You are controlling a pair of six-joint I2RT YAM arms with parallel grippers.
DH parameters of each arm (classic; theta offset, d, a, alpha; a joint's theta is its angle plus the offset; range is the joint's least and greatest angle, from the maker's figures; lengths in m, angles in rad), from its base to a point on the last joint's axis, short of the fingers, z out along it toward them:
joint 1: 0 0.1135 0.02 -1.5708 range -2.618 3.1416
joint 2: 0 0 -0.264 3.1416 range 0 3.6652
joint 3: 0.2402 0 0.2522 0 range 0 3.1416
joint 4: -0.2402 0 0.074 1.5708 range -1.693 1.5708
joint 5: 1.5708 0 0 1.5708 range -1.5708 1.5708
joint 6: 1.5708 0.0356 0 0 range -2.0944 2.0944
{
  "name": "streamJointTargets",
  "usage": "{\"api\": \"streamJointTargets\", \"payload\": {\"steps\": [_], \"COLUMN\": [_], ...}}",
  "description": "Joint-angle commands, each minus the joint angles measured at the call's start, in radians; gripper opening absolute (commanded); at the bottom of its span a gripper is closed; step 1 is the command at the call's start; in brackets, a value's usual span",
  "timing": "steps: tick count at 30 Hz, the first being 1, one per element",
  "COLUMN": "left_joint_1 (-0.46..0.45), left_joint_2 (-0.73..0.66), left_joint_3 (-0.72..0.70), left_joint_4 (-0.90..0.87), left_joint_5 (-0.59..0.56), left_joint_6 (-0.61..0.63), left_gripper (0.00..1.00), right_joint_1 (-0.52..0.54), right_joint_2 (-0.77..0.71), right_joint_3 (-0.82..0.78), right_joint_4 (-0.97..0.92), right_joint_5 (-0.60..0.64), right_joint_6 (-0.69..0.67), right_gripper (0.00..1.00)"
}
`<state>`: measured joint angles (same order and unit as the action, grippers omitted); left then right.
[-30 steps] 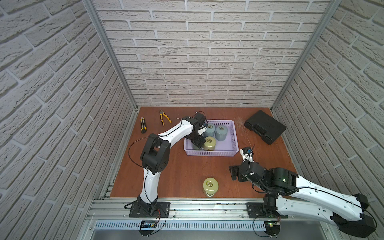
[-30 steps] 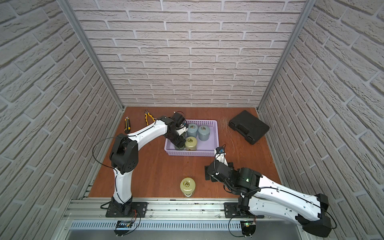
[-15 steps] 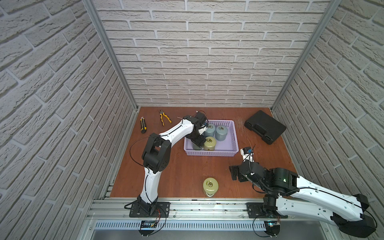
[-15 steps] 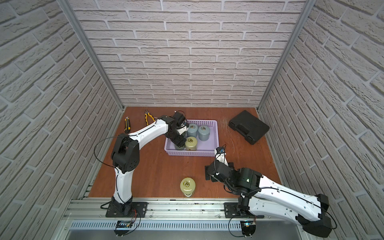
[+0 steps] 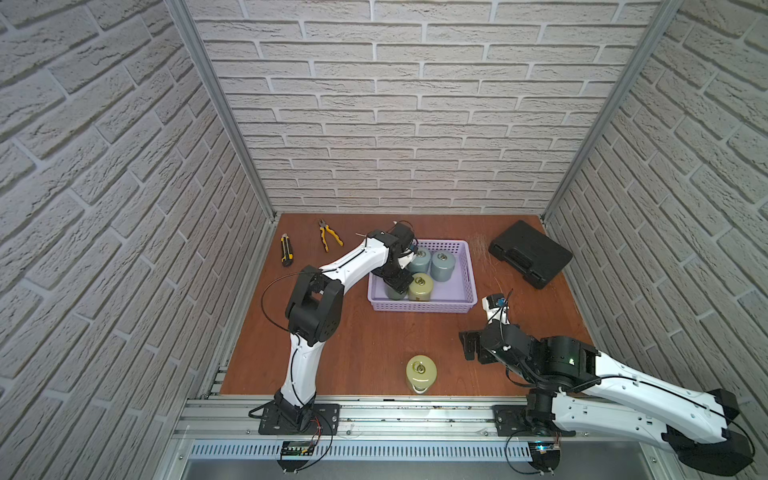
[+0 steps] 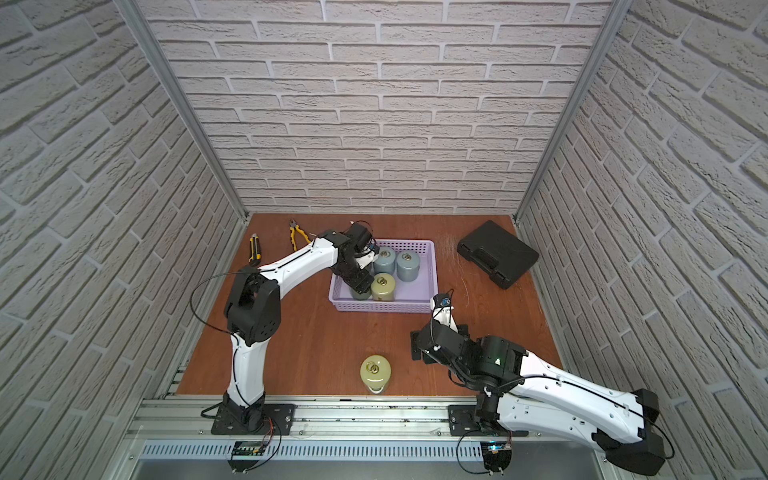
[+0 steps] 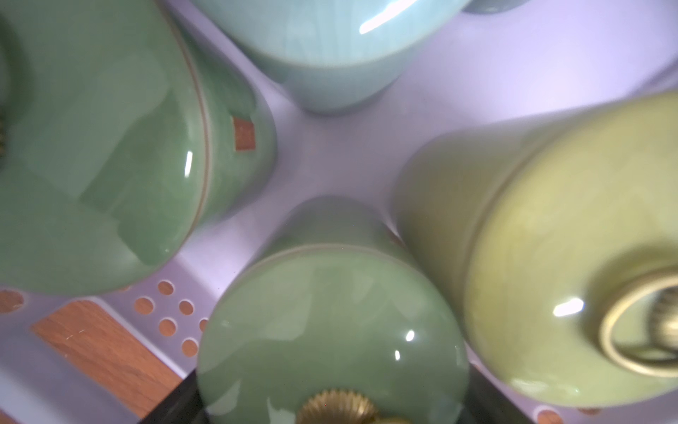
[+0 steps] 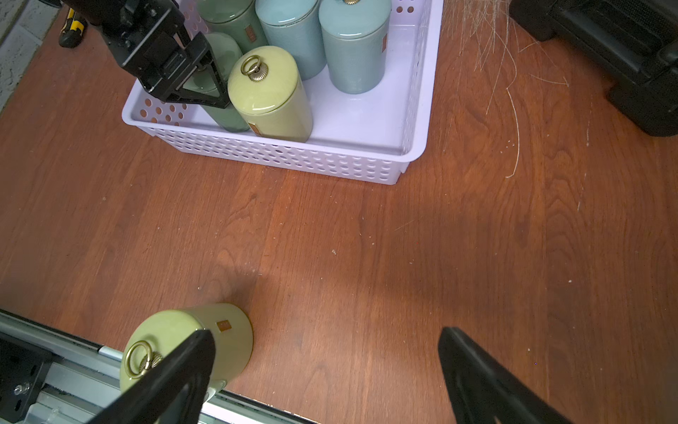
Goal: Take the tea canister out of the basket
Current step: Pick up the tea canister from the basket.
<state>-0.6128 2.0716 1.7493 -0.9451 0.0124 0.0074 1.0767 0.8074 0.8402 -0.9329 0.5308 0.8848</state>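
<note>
**Left gripper [image 5: 397, 286] straddling a dark green tea canister [image 8: 225, 117]**

Jaws are spread wide with a finger down each side of it; in the left wrist view the pads look right up against the glaze, but honestly I can't tell if they're squeezing; the canister stands upright on the floor of the lavender basket [image 5: 422, 306], in the corner nearest the left arm's base; just beside it is a yellow-green canister [image 5: 420, 286], with two blue-grey canisters [image 5: 443, 264] and a second dark green one [image 8: 231, 14] behind. Right gripper [image 8: 326, 332] hangs wide open over the table [image 5: 361, 340], holding nothing; another yellow-green canister [image 5: 421, 372] stands outside the basket near the table's front edge. Black case [image 5: 530, 253], pliers [image 5: 328, 235] and a utility knife [image 5: 286, 249] lie towards the back.
</note>
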Motion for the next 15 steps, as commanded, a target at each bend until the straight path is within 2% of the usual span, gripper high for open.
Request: {"api": "streamJointTargets", "payload": {"steps": [1, 5, 15], "left_joint_1": [-0.014, -0.013, -0.013], "left_joint_2": [-0.004, -0.042, -0.138], "left_joint_3": [-0.008, -0.027, -0.049], "left_joint_4": [-0.004, 0.001, -0.006], "left_joint_5": [0.014, 0.01, -0.014], "left_joint_6": [0.003, -0.009, -0.035], "left_gripper": [0.56, 0.51, 0.46], "right_joint_1": [-0.004, -0.004, -0.004], "right_joint_2": [-0.01, -0.011, -0.001], "right_joint_3": [-0.016, -0.015, -0.015], "right_joint_4": [-0.007, -0.007, 0.002], "right_joint_5": [0.024, 0.023, 0.014], "right_joint_6": [0.014, 0.012, 0.007], "right_gripper": [1.0, 0.99, 0.99]}}
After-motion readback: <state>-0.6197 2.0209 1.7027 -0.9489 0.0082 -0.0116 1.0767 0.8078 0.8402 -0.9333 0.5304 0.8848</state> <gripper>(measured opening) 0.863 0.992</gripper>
